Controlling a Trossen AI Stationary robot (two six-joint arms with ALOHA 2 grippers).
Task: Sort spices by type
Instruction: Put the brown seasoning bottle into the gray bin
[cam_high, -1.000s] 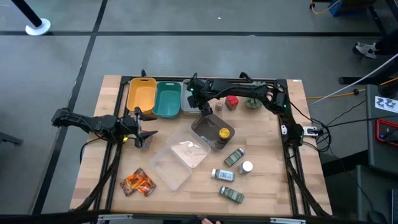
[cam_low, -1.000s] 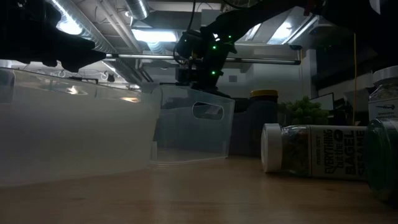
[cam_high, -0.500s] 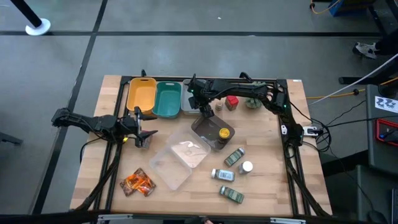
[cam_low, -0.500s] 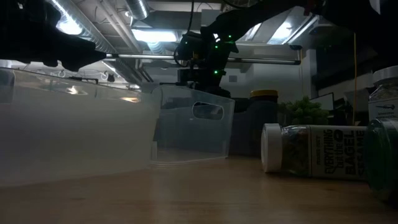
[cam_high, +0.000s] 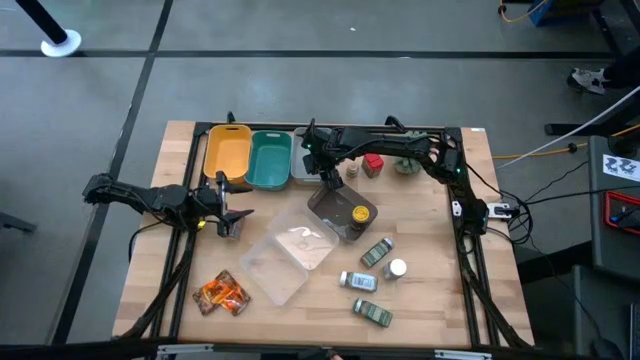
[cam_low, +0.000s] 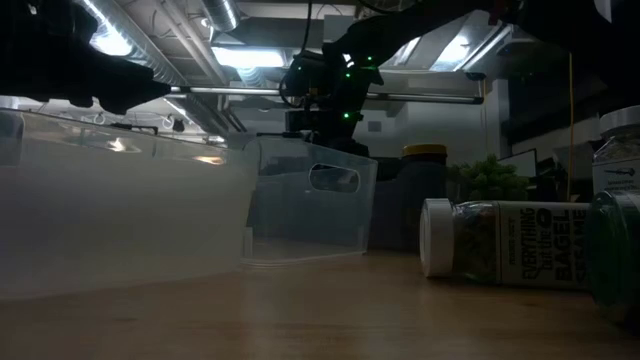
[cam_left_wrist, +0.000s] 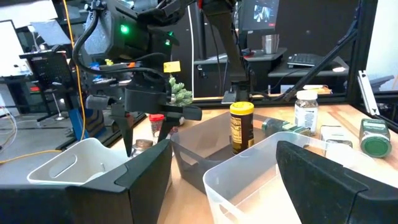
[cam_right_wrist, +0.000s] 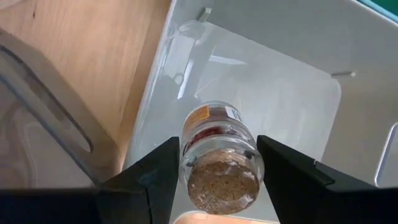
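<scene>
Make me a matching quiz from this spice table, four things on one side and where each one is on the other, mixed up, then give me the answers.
Things:
1. yellow-lidded jar
2. orange foil packets
3. small cork-topped jar
4. red cube

Places:
A. on the bare table at its near left corner
B. between the right claw's fingers, over the grey bin
C. inside the dark clear tray
D. on the table beside the spiky green plant

Pairs: 1-C, 2-A, 3-B, 4-D
</scene>
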